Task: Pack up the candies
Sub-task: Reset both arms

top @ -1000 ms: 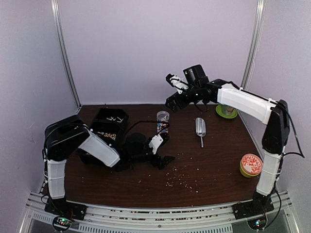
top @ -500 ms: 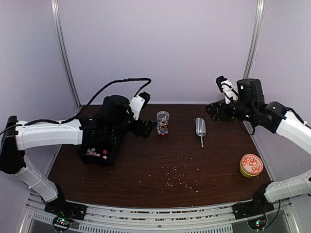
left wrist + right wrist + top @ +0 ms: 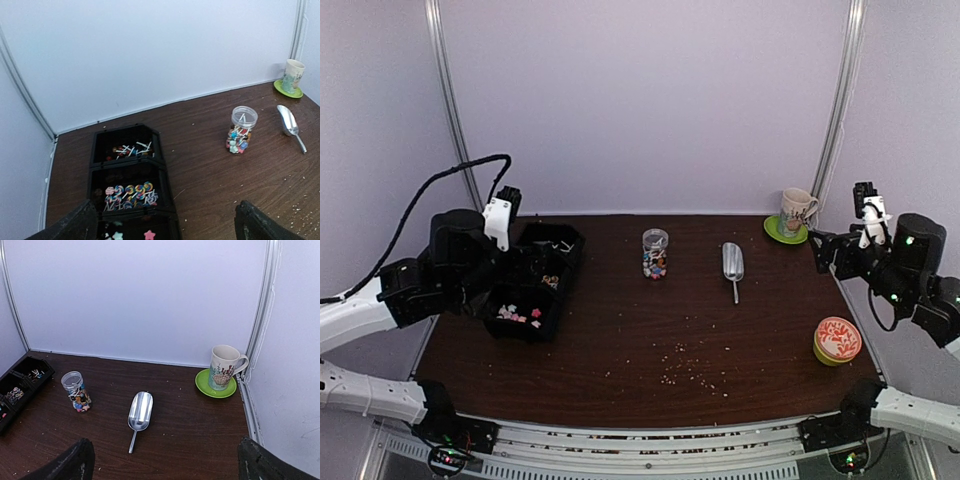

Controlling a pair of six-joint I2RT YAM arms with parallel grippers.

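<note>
Both arms are back at the sides now. A sec ago the L one lay folded low by the jar (image 3: 655,252) and the R one reached in over the middle. Half a sec ago L was stretched across the tray (image 3: 127,166) and R was already pulling away. Now L gripper (image 3: 165,227) hangs above the tray's near end and R gripper (image 3: 167,464) sits high at the R edge near the mug (image 3: 797,209). Both have fingers spread as wide as they go, w/ nothing between them. Jar, scoop (image 3: 733,262) and tin (image 3: 837,340) haven't shifted. Candies (image 3: 238,140): a mixed lot fills the lower part of the jar, mid-table. More are in the tray: swirled ones in the middle bin, sticks at the back, star shapes in the near bin. My read is no grasp is underway and the arms are parked clear, so either a round is over or I'm resetting. Jar looks abt half full w/ no lid that I can see, so packing prob isn't finished. Hard to make out: the near bin is cut off at the bottom of the L wrist view, and the fingertips show only as dark corners in both wrist views. Scoop looks empty but I'm not sure, and I can't tell what the tin is. Crumbs (image 3: 690,375) toward the front are too small to sort.
</note>
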